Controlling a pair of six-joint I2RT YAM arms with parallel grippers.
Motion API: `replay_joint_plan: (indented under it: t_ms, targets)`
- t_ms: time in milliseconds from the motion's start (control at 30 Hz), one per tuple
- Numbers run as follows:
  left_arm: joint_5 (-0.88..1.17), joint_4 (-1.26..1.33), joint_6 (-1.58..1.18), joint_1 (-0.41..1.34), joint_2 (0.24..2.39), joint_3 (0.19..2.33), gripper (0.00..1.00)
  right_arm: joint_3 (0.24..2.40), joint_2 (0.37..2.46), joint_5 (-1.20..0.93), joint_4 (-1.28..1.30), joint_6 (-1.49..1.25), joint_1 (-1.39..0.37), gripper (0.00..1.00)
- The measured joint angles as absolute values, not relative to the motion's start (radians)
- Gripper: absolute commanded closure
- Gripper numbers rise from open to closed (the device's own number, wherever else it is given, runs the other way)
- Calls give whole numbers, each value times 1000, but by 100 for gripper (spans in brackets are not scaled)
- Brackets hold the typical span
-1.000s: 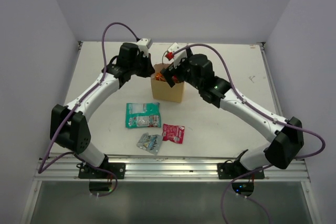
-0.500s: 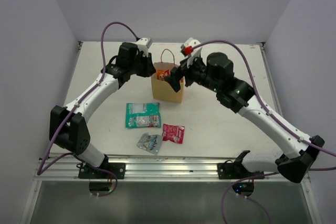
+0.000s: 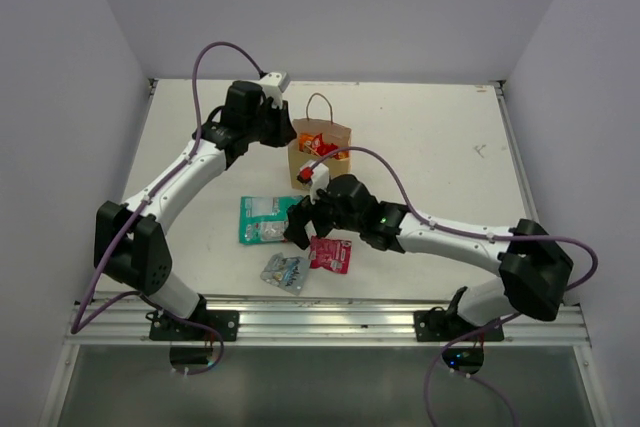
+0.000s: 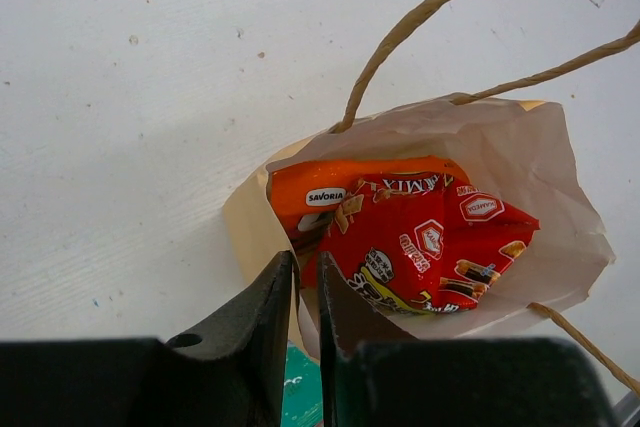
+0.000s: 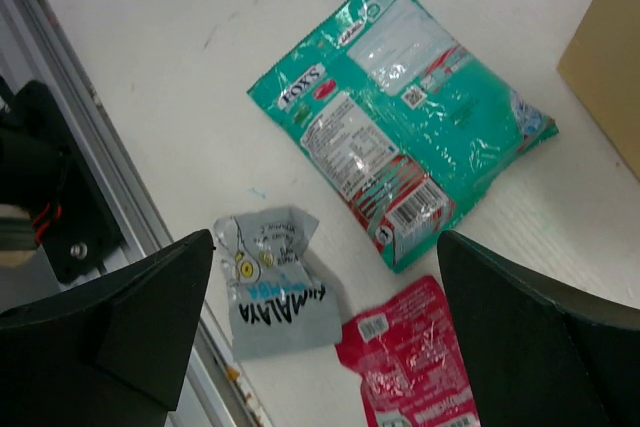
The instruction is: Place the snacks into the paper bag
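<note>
The left gripper (image 4: 307, 272) has its fingers pressed nearly together, pinching the near-left wall of the paper bag (image 3: 322, 169) at the rim and holding the mouth open. Inside the bag, as the left wrist view shows, lie an orange packet (image 4: 340, 179) with a small white tag reading "SAVORIA" and, overlapping it, a red packet (image 4: 420, 257) with snack pictures and the letters "MIX" near its top edge. One twisted handle (image 4: 410, 32) arches over the bag's far side.

The right gripper (image 5: 325, 242) hangs with its fingers spread wide and nothing between them, in front of the bag, over the loose packets. The teal-white packet (image 5: 400, 137) lies flat on the table (image 3: 430, 127) just in front of the bag's left corner; a logo on it seems to read "FOXS". Nearer the arm bases than that, the silver-grey packet (image 5: 268, 287) shows upside-down letters ending in "MALAYA". Just beside it, directly in front of the bag, lies the pink-red packet (image 5: 410, 367), its print too small to read.
</note>
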State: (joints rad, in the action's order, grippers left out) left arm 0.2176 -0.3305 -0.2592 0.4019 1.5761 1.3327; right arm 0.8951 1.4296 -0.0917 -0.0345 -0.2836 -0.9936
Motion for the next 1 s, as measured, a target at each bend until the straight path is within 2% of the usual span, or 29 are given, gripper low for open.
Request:
replay_joint_plan:
  t_ms: [200,567,800,900,967,1000]
  targets:
    - [219,-331,-259,402,1576,1333,81,895,1587,-53,-228,-342,-994,3]
    - [221,-330,-259,402,1576,1333,81,906,1795,39,-331,-365,-995,3]
    - [221,-330,-259,402,1566,1332,81,939,1878,79,-364,-359,-997,11]
    - [221,-329,-259,402,1555,1330,81,943,1895,118,-381,-350,-1013,25]
    - [221,-329,-259,402,1548,1330,81,944,1904,142,-391,-344,-1023,49]
    - [221,-327,-259,402,1545,1329,82,945,1907,152,-395,-347,-1028,67]
